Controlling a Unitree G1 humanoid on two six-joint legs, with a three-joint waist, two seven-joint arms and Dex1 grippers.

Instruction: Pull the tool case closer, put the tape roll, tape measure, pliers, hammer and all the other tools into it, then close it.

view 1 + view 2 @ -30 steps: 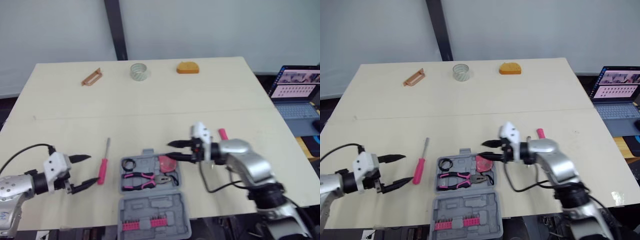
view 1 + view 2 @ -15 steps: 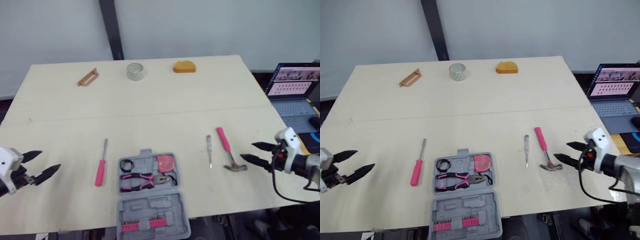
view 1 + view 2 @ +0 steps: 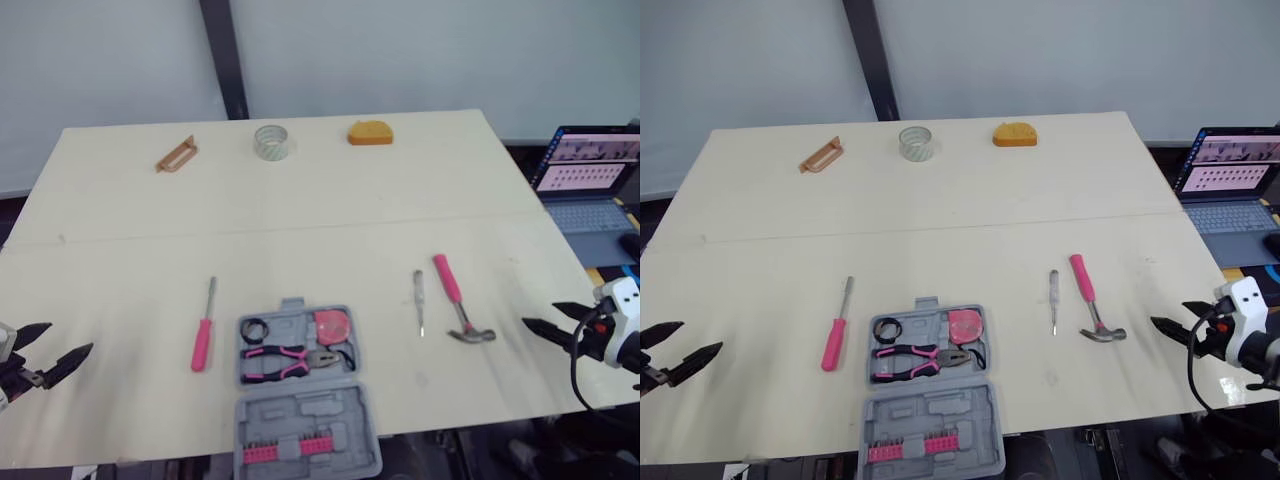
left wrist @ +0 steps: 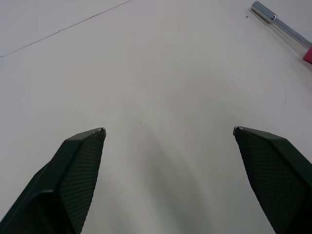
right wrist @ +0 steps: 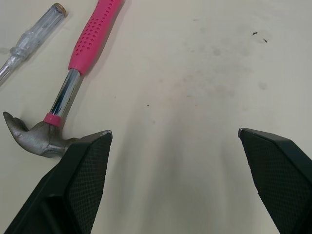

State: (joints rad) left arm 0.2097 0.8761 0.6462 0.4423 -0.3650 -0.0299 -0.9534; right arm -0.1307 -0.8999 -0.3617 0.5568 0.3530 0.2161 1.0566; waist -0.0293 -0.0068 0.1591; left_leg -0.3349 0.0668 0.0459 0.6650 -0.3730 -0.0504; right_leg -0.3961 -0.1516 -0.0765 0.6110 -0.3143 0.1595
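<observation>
The grey tool case (image 3: 305, 412) lies open near the table's front edge, holding pink pliers (image 3: 290, 356), a red tape measure (image 3: 333, 324) and a black ring. A pink-handled screwdriver (image 3: 203, 335) lies left of it. A small clear screwdriver (image 3: 419, 300) and the pink hammer (image 3: 458, 300) lie to its right. The tape roll (image 3: 271, 142), an orange object (image 3: 370, 133) and a brown tool (image 3: 176, 155) sit at the far edge. My left gripper (image 3: 70, 337) is open at the far left. My right gripper (image 3: 538, 314) is open, right of the hammer (image 5: 73, 73).
A laptop (image 3: 590, 185) stands beyond the table's right edge. The wide middle of the cream table (image 3: 330, 220) is bare. The front edge runs just under the case's lid.
Both arms have drawn back outward: the right gripper went from beside the case to the table's right edge, the left gripper slid to the far left. The camera shifted slightly.
</observation>
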